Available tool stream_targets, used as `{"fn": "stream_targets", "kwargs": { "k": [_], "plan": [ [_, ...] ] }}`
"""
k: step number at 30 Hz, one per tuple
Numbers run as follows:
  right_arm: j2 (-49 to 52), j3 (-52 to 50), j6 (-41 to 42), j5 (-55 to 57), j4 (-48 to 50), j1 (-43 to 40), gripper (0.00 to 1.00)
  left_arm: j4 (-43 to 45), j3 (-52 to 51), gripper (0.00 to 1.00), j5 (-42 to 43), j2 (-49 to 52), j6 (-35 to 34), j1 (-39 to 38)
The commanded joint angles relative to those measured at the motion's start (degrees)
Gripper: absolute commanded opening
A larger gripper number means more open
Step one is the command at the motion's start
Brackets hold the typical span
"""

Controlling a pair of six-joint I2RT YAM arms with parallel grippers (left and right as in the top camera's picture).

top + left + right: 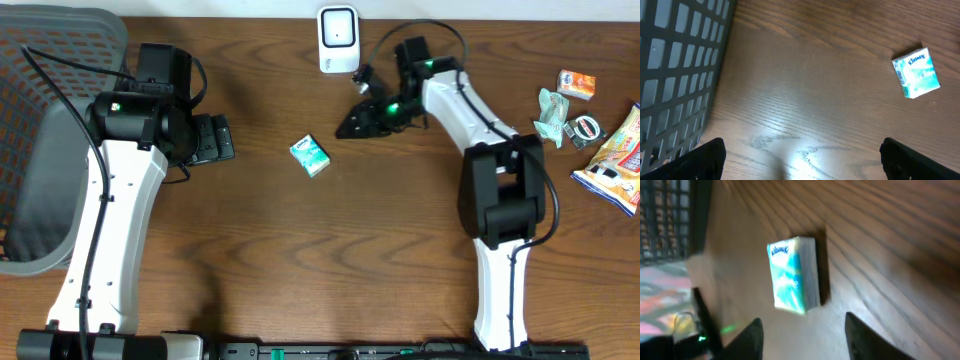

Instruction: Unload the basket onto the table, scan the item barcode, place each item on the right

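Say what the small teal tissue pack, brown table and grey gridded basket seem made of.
Small teal tissue pack: probably glossy printed plastic film.
Brown table: wood or laminate; grain, glare.
Grey gridded basket: likely matte moulded plastic; even lattice.

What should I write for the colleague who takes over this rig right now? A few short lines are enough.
Left end effector: open, empty, over the table between the basket and the tissue pack.
Right end effector: open, empty, close to the tissue pack but not touching it.
Things: the tissue pack lies flat on the table, held by nothing. The white scanner stands at the far edge.
Done: the pictures do not show whether a scan has happened.
Left: probably grasp the pack and present its barcode to the scanner.
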Motion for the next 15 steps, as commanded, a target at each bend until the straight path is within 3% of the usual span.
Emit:
{"fn": "stream_targets", "kwargs": {
  "k": [1,9,15],
  "plan": [
    [-1.9,0.0,-0.7,7.1,4.4,4.6,0.54,-0.2,-0.1,0.98,-0.6,0.1,0.8,0.3],
    [-0.7,-0.1,1.8,28.0,9.0,12.4,0.54,-0.2,-0.1,0.98,-0.6,0.1,0.8,0.3],
    [2.3,-0.1,1.9,29.4,9.2,13.7,0.49,-0.2,-0.1,0.98,-0.6,0.1,0.8,0.3]
  ]
}}
